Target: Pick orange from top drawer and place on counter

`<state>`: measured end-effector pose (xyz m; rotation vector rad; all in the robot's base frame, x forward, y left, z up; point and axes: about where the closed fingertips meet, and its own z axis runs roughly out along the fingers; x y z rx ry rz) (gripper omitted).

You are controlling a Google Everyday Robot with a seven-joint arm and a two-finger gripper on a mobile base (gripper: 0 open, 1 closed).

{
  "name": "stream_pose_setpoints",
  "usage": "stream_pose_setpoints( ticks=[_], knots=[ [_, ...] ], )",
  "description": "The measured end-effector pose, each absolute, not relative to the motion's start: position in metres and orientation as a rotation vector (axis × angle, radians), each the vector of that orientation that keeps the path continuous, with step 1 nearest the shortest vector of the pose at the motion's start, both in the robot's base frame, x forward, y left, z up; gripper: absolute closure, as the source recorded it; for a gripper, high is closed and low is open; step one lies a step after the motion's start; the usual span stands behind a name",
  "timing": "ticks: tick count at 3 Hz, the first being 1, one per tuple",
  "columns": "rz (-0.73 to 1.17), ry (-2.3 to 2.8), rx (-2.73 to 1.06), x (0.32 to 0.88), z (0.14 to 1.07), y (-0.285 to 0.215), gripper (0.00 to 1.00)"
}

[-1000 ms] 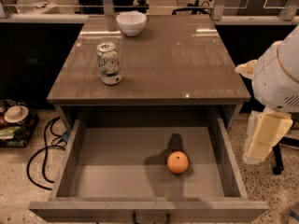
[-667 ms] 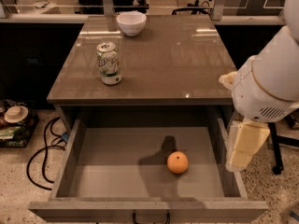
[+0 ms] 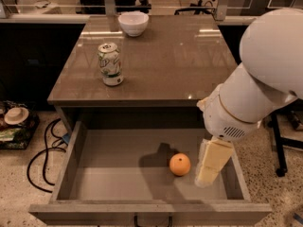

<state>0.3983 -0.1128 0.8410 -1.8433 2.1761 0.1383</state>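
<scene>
1. Orange (image 3: 180,164) sits on the floor of the open drawer (image 3: 113,174), right of centre.
2. The gripper (image 3: 212,163) hangs inside the drawer just beside it, on the picture's right; it is wide open.
3. The counter (image 3: 175,60) lies above and behind.

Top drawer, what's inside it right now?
The top drawer holds the orange on its floor, with the gripper hanging close beside it. The arm covers the floor near the right wall.
</scene>
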Motion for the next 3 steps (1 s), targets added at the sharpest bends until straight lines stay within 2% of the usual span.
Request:
stream_pose_setpoints(
  ticks=[3],
  knots=[
    [0.198,2.178,-1.776,0.408,0.796,-0.085,0.0]
  ],
)
